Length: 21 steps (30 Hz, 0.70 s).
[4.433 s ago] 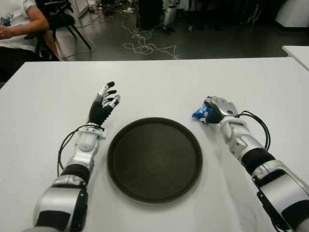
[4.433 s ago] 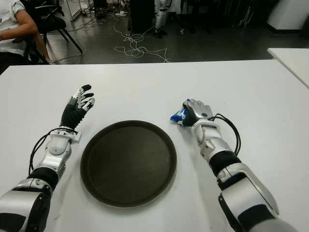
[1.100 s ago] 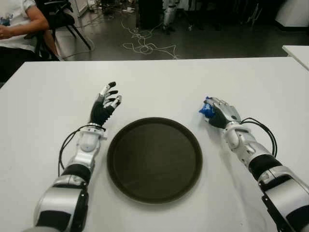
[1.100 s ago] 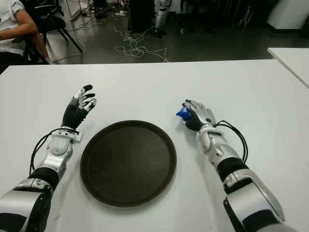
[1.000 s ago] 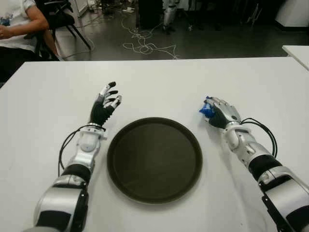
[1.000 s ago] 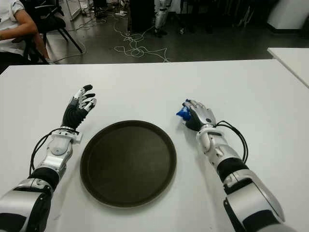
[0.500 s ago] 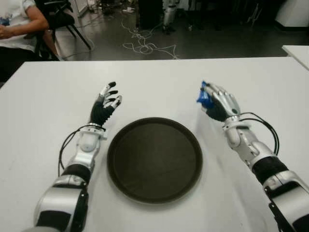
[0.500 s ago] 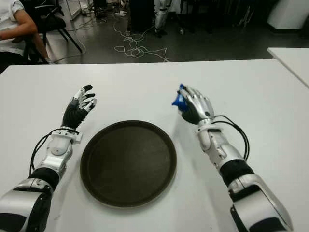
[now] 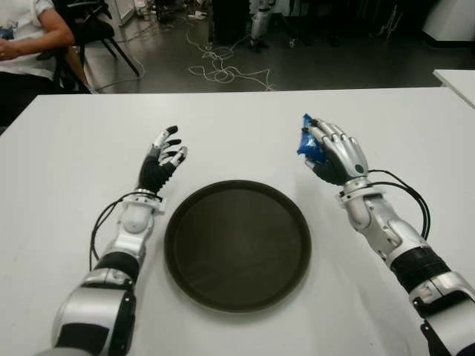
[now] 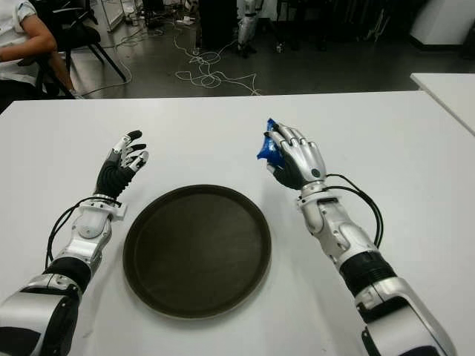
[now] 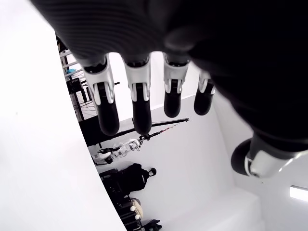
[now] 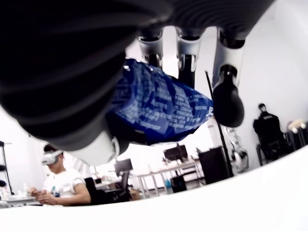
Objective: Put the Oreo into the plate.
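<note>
The right hand [image 9: 334, 152] covers most of the Oreo pack [image 9: 307, 143]; the picture edge crops the person [image 9: 30, 33] behind the table [image 9: 237, 111].

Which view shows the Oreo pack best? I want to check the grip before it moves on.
The right wrist view: the blue Oreo pack is in the middle of the frame, pinched by the right hand. Both eye views show only its blue edge poking past the fingers, beyond the plate. The left wrist view shows only the open left hand.

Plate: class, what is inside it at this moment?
Nothing: the plate shows only its bare dark surface. The Oreo is gripped in the right robot hand, beside the plate's far right rim.
</note>
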Tool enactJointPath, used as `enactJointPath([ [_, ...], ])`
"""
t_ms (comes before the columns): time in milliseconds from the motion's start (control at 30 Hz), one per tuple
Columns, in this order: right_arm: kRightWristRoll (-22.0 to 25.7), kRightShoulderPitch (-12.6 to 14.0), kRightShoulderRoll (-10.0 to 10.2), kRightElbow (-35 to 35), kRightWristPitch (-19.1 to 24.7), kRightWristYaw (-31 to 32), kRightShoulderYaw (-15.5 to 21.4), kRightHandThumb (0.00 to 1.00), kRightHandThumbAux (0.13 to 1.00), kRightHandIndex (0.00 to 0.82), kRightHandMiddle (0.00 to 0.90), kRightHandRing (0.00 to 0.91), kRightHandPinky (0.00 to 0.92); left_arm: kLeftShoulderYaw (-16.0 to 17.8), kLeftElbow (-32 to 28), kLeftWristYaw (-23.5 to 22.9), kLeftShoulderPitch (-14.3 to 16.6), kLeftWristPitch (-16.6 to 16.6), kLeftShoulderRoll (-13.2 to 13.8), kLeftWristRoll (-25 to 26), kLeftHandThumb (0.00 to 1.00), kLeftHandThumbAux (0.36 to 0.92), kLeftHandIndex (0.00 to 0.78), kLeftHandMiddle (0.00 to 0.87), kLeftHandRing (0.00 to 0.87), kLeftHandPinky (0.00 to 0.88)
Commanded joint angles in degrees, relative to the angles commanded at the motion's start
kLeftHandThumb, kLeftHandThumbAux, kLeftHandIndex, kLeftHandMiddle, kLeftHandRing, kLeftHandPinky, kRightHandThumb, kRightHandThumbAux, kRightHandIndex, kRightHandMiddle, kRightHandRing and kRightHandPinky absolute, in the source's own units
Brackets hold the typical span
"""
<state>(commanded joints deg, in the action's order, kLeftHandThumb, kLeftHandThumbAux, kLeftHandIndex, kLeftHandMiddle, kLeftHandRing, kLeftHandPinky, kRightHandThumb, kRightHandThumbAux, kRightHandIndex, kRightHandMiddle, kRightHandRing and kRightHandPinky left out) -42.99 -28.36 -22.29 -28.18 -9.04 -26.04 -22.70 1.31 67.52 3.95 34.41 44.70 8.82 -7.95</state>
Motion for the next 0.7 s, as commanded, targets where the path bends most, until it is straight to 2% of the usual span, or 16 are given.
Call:
enactJointPath([
  [133,-0.8,0.7,-0.1,6.0,1.5,1.6,0.7,0.699,0.720,0.438,0.791,0.793,0.775,0.0,0.0,0.0,0.0,0.0,0.0,0.0,0.581,0.476,0.111,0.115,0.137,0.206],
  [367,-1.0,1.0,0.5,12.2,2.3,4.0,1.4,0.699,0.721,0.437,0.785,0.784,0.758,0.0,0.0,0.2,0.0,-0.2,0.0,-0.1,0.604,0.480,0.107,0.115,0.138,0.209],
  [400,-1.0,0.7,0.9,13.5,1.8,4.2,1.3,0.698,0.722,0.437,0.781,0.779,0.751,0.0,0.0,0.3,-0.1,-0.4,0.0,-0.1,0.606,0.480,0.106,0.115,0.138,0.207],
  [500,0.4,1.9,2.4,17.7,-1.5,4.6,0.4,0.698,0.722,0.435,0.766,0.764,0.744,-0.1,-0.1,0.4,0.0,-0.8,0.0,-0.2,0.609,0.481,0.108,0.113,0.136,0.198],
  [633,2.1,3.1,4.5,19.0,-4.5,5.9,-0.7,0.699,0.721,0.435,0.769,0.768,0.759,-0.2,-0.2,0.6,0.0,-0.8,0.0,-0.3,0.600,0.478,0.110,0.119,0.135,0.185],
  [700,4.0,4.2,6.1,20.2,-7.0,7.8,-2.1,0.701,0.720,0.436,0.774,0.773,0.767,-0.1,-0.1,0.7,-0.1,-0.6,0.0,-0.2,0.596,0.475,0.110,0.120,0.138,0.191],
])
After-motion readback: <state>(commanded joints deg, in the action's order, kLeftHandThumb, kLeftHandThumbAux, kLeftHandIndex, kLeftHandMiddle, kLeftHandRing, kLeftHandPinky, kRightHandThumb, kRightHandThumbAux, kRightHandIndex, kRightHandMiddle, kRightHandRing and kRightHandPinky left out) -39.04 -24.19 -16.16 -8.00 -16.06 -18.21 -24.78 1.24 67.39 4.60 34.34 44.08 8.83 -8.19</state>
